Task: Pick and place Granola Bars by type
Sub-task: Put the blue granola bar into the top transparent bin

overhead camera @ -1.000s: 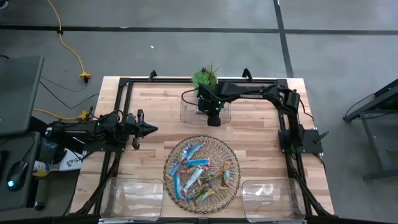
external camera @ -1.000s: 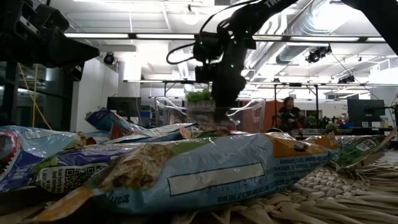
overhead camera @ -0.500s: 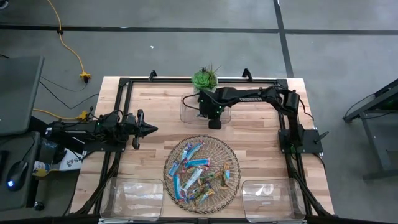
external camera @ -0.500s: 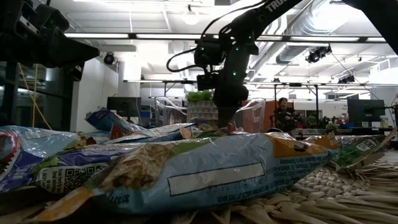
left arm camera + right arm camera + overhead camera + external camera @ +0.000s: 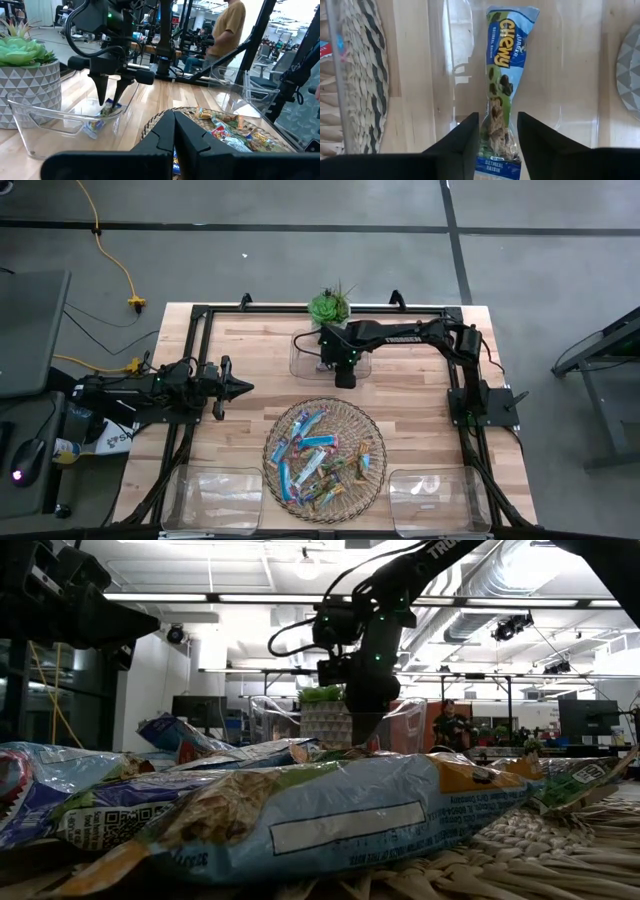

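Right wrist view: granola bar [image 5: 499,90] inside clear bin [image 5: 455,75].

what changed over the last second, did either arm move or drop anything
The right gripper shifted a little toward the table's front edge over the clear bin, mostly in the first half second. Its fingers are open on either side of a granola bar lying in that bin. The left gripper stayed shut at the table's left, and the bars in the wicker tray lie as before.
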Robot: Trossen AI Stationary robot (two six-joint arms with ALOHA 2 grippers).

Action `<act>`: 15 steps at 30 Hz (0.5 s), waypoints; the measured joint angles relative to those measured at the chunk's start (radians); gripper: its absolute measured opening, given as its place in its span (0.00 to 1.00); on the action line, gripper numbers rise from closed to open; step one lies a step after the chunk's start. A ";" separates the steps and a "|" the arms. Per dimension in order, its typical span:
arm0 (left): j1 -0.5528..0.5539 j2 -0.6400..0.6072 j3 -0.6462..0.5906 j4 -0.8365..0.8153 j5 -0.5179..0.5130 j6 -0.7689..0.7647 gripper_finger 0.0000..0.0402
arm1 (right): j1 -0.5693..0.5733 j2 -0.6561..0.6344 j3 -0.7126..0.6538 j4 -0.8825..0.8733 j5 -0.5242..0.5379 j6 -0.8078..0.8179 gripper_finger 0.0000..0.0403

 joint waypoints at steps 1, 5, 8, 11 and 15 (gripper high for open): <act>0.000 0.000 0.000 0.000 0.000 0.000 0.00 | 0.000 0.000 0.001 -0.002 0.000 0.000 0.32; 0.000 0.000 0.000 0.000 0.000 0.000 0.00 | 0.000 0.000 0.026 -0.018 0.000 -0.002 0.35; 0.000 0.000 0.000 0.000 0.000 0.000 0.00 | 0.000 0.000 0.062 -0.043 0.000 -0.002 0.36; 0.000 0.000 0.000 0.000 0.000 0.000 0.00 | 0.000 0.000 0.114 -0.074 -0.003 -0.003 0.36; 0.000 0.000 0.000 0.000 0.000 0.000 0.00 | 0.000 -0.001 0.202 -0.126 -0.048 0.000 0.37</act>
